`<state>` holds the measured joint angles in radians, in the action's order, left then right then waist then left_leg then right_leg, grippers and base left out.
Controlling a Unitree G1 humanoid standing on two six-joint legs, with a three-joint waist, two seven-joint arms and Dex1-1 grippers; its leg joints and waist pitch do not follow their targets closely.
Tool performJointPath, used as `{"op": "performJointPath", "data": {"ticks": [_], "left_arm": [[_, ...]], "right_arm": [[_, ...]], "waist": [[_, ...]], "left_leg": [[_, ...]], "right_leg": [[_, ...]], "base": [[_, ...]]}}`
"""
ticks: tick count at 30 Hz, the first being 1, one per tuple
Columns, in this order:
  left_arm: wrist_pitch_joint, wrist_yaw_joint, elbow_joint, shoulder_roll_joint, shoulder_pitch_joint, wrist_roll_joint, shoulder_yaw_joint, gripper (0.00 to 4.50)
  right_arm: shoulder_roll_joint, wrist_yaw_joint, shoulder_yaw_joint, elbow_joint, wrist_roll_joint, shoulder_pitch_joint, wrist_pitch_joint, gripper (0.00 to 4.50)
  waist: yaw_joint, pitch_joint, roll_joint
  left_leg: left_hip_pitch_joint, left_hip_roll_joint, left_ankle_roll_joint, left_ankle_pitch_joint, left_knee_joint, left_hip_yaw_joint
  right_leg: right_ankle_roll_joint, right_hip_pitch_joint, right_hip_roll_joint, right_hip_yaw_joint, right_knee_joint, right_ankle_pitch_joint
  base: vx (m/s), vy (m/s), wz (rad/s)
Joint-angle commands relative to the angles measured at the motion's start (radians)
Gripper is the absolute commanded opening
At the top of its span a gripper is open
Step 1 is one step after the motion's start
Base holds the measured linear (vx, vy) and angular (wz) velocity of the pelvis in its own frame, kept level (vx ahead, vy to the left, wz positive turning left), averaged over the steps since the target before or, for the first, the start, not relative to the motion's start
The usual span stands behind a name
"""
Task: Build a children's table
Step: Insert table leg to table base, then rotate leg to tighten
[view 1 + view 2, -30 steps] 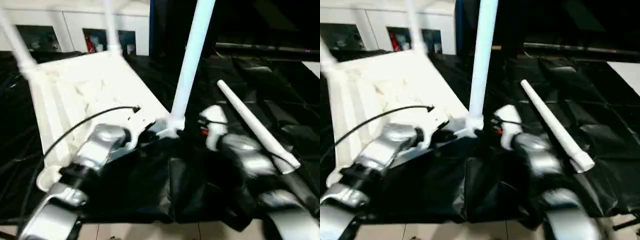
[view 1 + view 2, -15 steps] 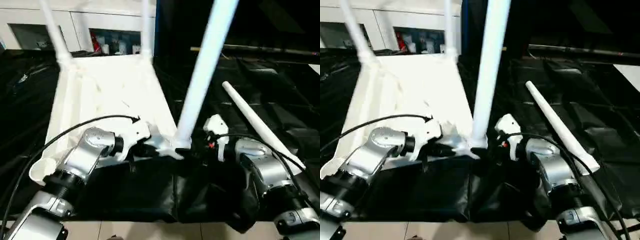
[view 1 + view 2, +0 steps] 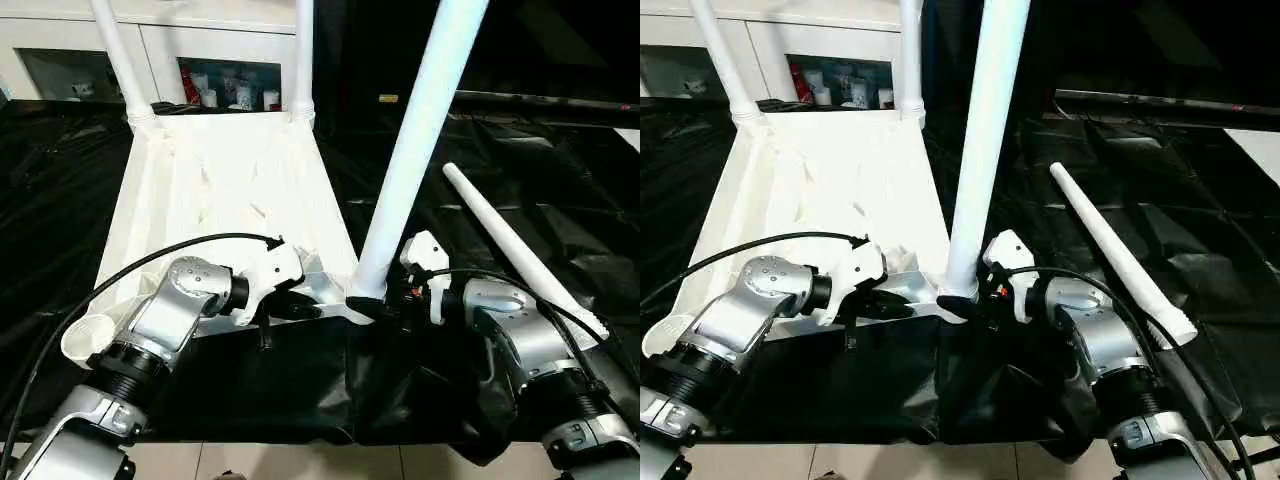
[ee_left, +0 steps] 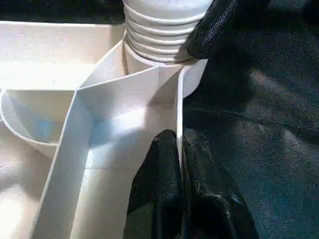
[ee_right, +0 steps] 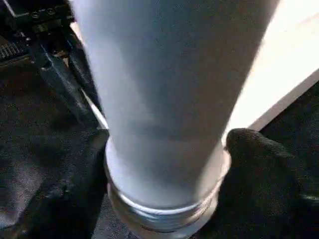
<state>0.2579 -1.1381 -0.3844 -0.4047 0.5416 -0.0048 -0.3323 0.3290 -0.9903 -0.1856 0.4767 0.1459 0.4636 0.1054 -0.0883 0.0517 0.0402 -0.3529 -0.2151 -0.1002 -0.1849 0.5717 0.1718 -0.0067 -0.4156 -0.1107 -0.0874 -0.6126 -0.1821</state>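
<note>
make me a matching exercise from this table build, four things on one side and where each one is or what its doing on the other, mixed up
Things
1. left gripper
2. right gripper
3. loose leg
4. near-left corner socket

Places or states
A. lying flat on the black sheet
B. empty, no leg in it
C. fingers either side of the base of the nearest upright leg
D. pinched shut on the thin rim of the table top

Pairs: 1-D, 2-C, 3-A, 4-B
</note>
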Motion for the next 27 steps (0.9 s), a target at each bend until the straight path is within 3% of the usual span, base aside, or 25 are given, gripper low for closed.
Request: {"op": "performJointPath", "data": {"ticks": [1, 7, 12, 14, 15, 19, 21, 23, 25, 26, 27], "left_arm": [[-0.014, -0.021, 0.036, 0.023, -0.008, -0.041, 0.003, 0.00], [-0.010, -0.012, 0.033, 0.024, -0.011, -0.041, 0.008, 0.00], [0.033, 0.159, -0.045, 0.102, 0.030, -0.009, 0.046, 0.00], [0.052, 0.261, -0.104, 0.151, 0.062, 0.018, 0.056, 0.00], [0.064, 0.296, -0.122, 0.170, 0.072, 0.025, 0.058, 0.00], [0.114, 0.404, -0.163, 0.228, 0.098, 0.042, 0.069, 0.00], [0.126, 0.445, -0.180, 0.251, 0.108, 0.055, 0.072, 0.00], [0.145, 0.517, -0.208, 0.295, 0.128, 0.079, 0.074, 0.00], [0.131, 0.524, -0.207, 0.292, 0.131, 0.081, 0.077, 0.00], [0.115, 0.516, -0.203, 0.284, 0.129, 0.077, 0.085, 0.00], [0.112, 0.512, -0.201, 0.281, 0.128, 0.076, 0.086, 0.00]], "right_arm": [[0.006, 0.005, 0.005, 0.012, -0.008, 0.009, -0.004, 3.49], [-0.008, 0.034, 0.014, 0.032, -0.011, 0.007, 0.000, 3.06], [-0.105, 0.297, 0.070, 0.145, -0.035, 0.013, 0.074, 2.78], [-0.172, 0.428, 0.080, 0.201, -0.053, 0.026, 0.079, 2.77], [-0.203, 0.484, 0.096, 0.225, -0.047, 0.039, 0.081, 2.77], [-0.287, 0.639, 0.136, 0.304, -0.032, 0.094, 0.075, 2.77], [-0.318, 0.695, 0.152, 0.341, -0.035, 0.120, 0.063, 2.77], [-0.380, 0.780, 0.156, 0.424, -0.058, 0.189, 0.027, 2.77], [-0.393, 0.772, 0.163, 0.435, -0.049, 0.207, 0.010, 2.77], [-0.399, 0.747, 0.167, 0.437, -0.042, 0.215, -0.006, 2.77], [-0.400, 0.740, 0.168, 0.437, -0.040, 0.216, -0.010, 2.77]], "waist": [[0.004, -0.068, 0.008], [0.005, -0.068, 0.008], [0.015, -0.065, 0.009], [0.022, -0.062, 0.003], [0.026, -0.063, 0.006], [0.037, -0.064, 0.002], [0.039, -0.066, 0.001], [0.042, -0.068, 0.007], [0.041, -0.067, 0.004], [0.039, -0.071, 0.013], [0.038, -0.071, 0.011]], "left_leg": [[-0.004, -0.008, 0.068, -0.104, -0.053, 0.013], [-0.004, -0.008, 0.068, -0.103, -0.052, 0.013], [-0.005, -0.006, 0.025, -0.142, -0.057, 0.011], [-0.002, -0.004, 0.011, -0.171, -0.059, 0.011], [-0.004, -0.003, 0.002, -0.189, -0.060, 0.008], [-0.003, -0.004, -0.010, -0.219, -0.063, 0.004], [-0.003, -0.005, 0.002, -0.211, -0.061, 0.006], [-0.004, -0.001, 0.002, -0.201, -0.061, 0.006], [-0.005, -0.002, 0.005, -0.206, -0.060, 0.006], [-0.007, -0.002, 0.022, -0.187, -0.058, 0.007], [-0.008, -0.002, 0.028, -0.178, -0.058, 0.007]], "right_leg": [[-0.220, 0.066, -0.025, 0.046, 0.056, -0.099], [-0.225, 0.067, -0.025, 0.046, 0.054, -0.090], [-0.196, 0.067, -0.026, 0.045, 0.064, -0.189], [-0.176, 0.059, -0.026, 0.046, 0.073, -0.247], [-0.161, 0.063, -0.027, 0.044, 0.076, -0.284], [-0.150, 0.058, -0.027, 0.044, 0.081, -0.319], [-0.160, 0.057, -0.025, 0.045, 0.078, -0.263], [-0.163, 0.059, -0.025, 0.043, 0.077, -0.260], [-0.162, 0.058, -0.027, 0.043, 0.078, -0.263], [-0.161, 0.062, -0.027, 0.042, 0.073, -0.228], [-0.162, 0.062, -0.027, 0.043, 0.072, -0.214]], "base": [[0.000, 0.000, 0.00], [0.000, 0.000, 0.00], [0.000, 0.000, 0.00], [0.000, 0.000, 0.00], [0.000, 0.000, 0.00], [0.000, 0.000, 0.00], [0.000, 0.000, 0.00], [0.000, 0.000, 0.00], [0.000, 0.000, 0.00], [0.000, 0.000, 0.00], [0.000, 0.000, 0.00]]}}
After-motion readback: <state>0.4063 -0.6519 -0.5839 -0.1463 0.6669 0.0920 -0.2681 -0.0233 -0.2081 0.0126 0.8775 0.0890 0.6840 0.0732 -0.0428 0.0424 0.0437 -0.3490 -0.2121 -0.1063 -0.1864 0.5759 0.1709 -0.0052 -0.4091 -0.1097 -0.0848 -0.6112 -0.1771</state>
